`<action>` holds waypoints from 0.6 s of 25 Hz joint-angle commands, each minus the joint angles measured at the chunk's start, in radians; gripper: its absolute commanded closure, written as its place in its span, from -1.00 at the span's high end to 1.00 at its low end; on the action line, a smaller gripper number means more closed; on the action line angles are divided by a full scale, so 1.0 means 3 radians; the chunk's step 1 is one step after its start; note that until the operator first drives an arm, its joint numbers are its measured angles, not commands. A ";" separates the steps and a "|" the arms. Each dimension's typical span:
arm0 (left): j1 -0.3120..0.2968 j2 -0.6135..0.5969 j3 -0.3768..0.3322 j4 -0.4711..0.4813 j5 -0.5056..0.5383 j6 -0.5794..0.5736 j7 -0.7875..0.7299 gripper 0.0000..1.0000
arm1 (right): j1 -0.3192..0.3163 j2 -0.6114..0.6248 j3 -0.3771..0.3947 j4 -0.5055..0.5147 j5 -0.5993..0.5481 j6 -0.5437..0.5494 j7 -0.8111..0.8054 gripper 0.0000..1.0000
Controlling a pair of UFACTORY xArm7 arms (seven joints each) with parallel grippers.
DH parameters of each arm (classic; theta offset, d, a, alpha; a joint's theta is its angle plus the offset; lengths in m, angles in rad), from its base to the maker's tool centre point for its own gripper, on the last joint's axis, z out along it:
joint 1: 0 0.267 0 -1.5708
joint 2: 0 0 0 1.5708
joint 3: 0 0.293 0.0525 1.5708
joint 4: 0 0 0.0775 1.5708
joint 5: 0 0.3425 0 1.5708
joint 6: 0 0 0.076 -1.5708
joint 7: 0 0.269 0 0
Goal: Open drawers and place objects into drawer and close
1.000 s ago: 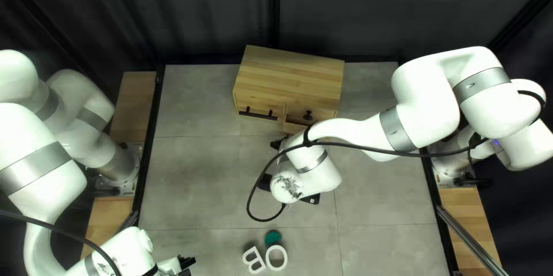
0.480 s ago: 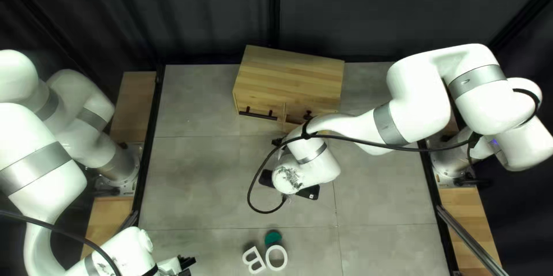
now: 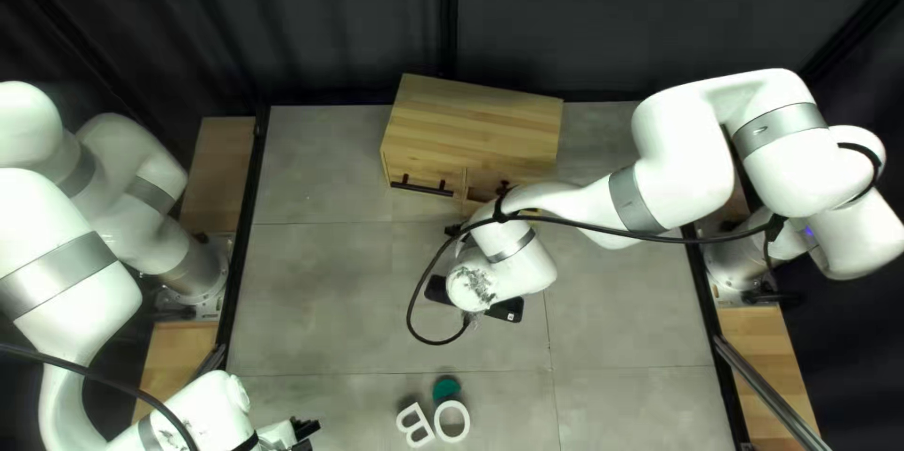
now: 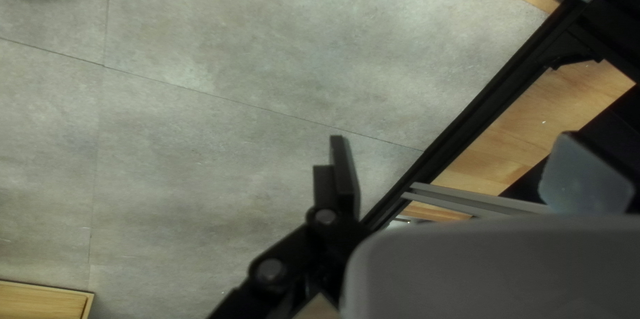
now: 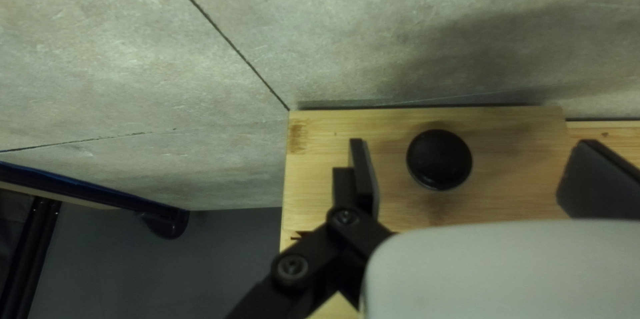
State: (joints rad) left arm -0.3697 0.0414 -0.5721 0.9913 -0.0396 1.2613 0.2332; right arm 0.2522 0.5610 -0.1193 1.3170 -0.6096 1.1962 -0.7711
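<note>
The wooden cabinet [image 3: 476,126] stands at the table's far side, with a bar handle [image 3: 421,186] and a round knob [image 3: 503,188] on its front. My right gripper [image 3: 453,232] is mostly under its arm before the cabinet. In the right wrist view the black knob [image 5: 439,159] lies between the spread fingers of my right gripper [image 5: 477,176], with visible space on each side. How far out its drawer stands I cannot tell. My left gripper [image 3: 306,429], open and holding nothing, is at the near left; the left wrist view shows bare tabletop past my left gripper [image 4: 460,172].
White letters B [image 3: 414,425] and O [image 3: 452,421] lie near the table's front edge, beside a green piece [image 3: 446,388]. My right arm [image 3: 612,211] reaches across the right half, a loose cable hanging from it. A black rail [image 3: 247,253] borders the table's left side.
My right arm's wrist has shifted slightly toward the cabinet, and the arm now covers part of the drawer front near the knob. My left arm has stayed put.
</note>
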 commanded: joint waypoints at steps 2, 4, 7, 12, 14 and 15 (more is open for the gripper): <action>0.0000 0.0000 0.0000 0.0000 0.0000 0.0000 0.0000 1.00 | 0.0000 -0.0002 -0.0001 -0.0013 -0.0006 0.0004 -0.0008 -0.68; 0.0000 0.0000 0.0000 0.0000 0.0000 0.0000 0.0000 1.00 | 0.0001 -0.0007 -0.0001 -0.0025 -0.0010 0.0001 -0.0008 -0.53; 0.0000 0.0000 0.0000 0.0000 0.0000 0.0000 0.0000 1.00 | 0.0005 -0.0015 0.0001 -0.0046 -0.0015 -0.0005 -0.0004 0.42; 0.0000 0.0000 0.0000 0.0000 0.0000 0.0000 0.0000 1.00 | 0.0013 -0.0043 0.0002 -0.0087 -0.0027 -0.0007 0.0001 0.97; 0.0000 0.0000 0.0000 0.0000 0.0000 0.0000 0.0000 1.00 | 0.0017 -0.0043 0.0002 -0.0098 -0.0032 -0.0013 0.0010 1.00; 0.0000 0.0000 0.0000 0.0000 0.0000 0.0000 0.0000 1.00 | 0.0017 -0.0040 0.0003 -0.0099 -0.0033 -0.0015 0.0012 1.00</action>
State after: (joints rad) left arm -0.3697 0.0414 -0.5721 0.9913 -0.0396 1.2613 0.2332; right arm 0.2565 0.5489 -0.1186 1.2899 -0.6184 1.1934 -0.7694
